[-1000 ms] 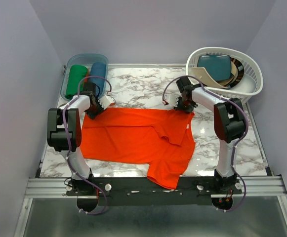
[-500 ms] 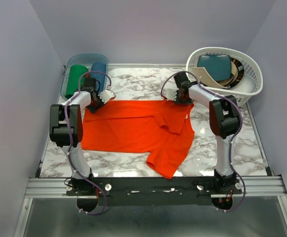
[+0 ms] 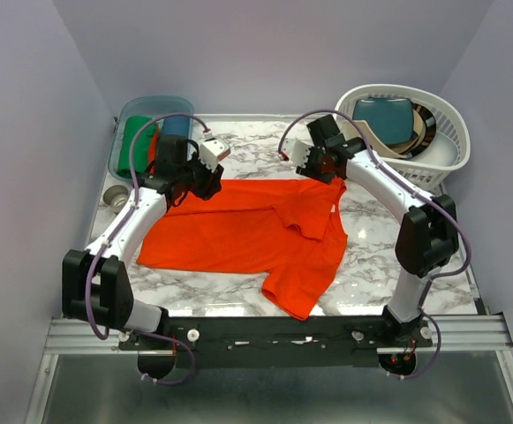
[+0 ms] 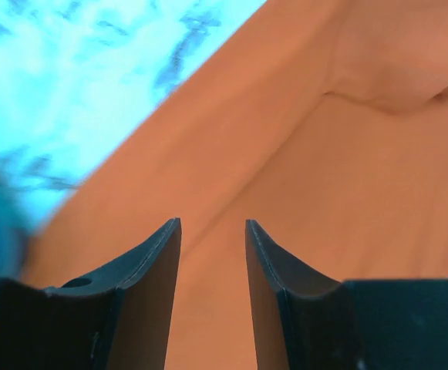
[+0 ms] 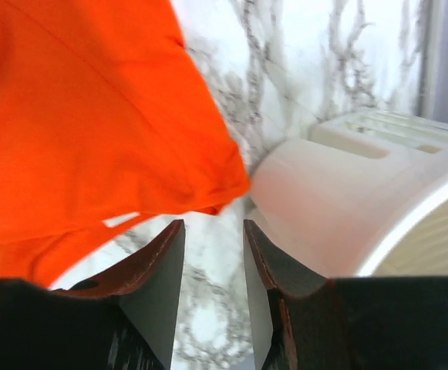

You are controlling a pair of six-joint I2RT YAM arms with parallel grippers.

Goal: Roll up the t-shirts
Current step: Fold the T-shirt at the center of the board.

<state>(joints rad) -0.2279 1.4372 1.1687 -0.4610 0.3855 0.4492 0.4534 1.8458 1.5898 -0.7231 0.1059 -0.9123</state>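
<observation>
Just hovering along upper edge of shirt, long axis left-right mid-frame: left gripper at upper-left corner, right gripper by upper-right, both part-open, empty, equally near.

I work in a lab-style test booth: bare lilac walls, marble-print table, aluminium mounting rail.

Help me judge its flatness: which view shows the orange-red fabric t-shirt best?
Top external: the whole orange-red fabric t-shirt lies in frame. Left wrist shows only a close patch of cloth; right wrist only one corner.
</observation>
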